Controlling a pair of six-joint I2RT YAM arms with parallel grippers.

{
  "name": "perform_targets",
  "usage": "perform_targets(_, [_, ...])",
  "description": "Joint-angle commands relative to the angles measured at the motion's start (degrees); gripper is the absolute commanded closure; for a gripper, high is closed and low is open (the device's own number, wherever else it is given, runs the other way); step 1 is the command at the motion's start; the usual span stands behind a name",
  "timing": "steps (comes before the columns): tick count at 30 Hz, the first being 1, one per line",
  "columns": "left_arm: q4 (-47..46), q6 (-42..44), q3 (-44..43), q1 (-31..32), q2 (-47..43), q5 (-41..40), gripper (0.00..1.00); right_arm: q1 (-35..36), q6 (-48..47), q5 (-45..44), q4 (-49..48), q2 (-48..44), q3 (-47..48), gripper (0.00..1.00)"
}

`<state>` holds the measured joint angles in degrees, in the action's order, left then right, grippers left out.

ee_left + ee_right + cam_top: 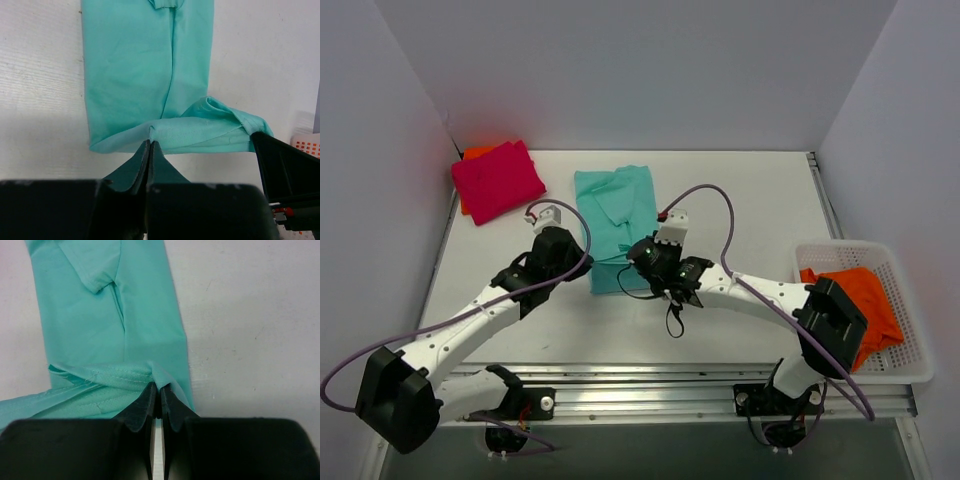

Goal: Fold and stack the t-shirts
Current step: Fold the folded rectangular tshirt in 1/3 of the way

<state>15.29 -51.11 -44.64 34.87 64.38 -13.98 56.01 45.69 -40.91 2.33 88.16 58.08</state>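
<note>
Orange t-shirt (471, 153) mostly beneath magenta t-shirt (498, 180)

The left arm (470, 322) and the right arm (760, 293) are built alike, with smooth white link shells joined by blocky black joint housings. The largest black housing (392, 400) is at the lower left of the top view. A lilac cable (340, 375) runs along the left arm, and a second lilac cable (725, 215) runs along the right. Each wrist carries a small white block (552, 214) with a red-tipped plug. The left gripper (150, 146) and the right gripper (159, 388) are matte black, with wedge-shaped fingers tapering to thin tips. A thin black wire (672, 322) hangs below the right wrist.
</note>
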Motion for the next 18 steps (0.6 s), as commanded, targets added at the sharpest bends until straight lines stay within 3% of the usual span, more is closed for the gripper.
perform_targets(1, [-5.3, 2.2, -3.2, -2.3, 2.1, 3.9, 0.98, -2.5, -2.7, 1.5, -1.8, 3.1, 4.1, 1.00])
perform_targets(9, [-13.0, 2.2, -4.6, -10.5, 14.2, 10.3, 0.98, -8.5, -5.6, 7.0, -4.2, 15.9, 15.4, 1.00])
perform_targets(15, [-16.4, 3.3, -11.9, -14.7, 28.2, 12.7, 0.98, -13.8, -6.4, 11.5, -4.5, 28.7, 26.3, 1.00])
perform_targets(17, [-18.3, 4.2, -15.5, -16.9, 34.1, 14.0, 0.64, -15.7, -6.2, 12.5, -3.5, 33.4, 29.3, 1.00])
perform_targets(18, [-19.4, 4.2, -16.7, -17.6, 36.2, 14.0, 0.55, -16.3, -6.2, 12.8, -3.2, 34.6, 32.1, 1.00])
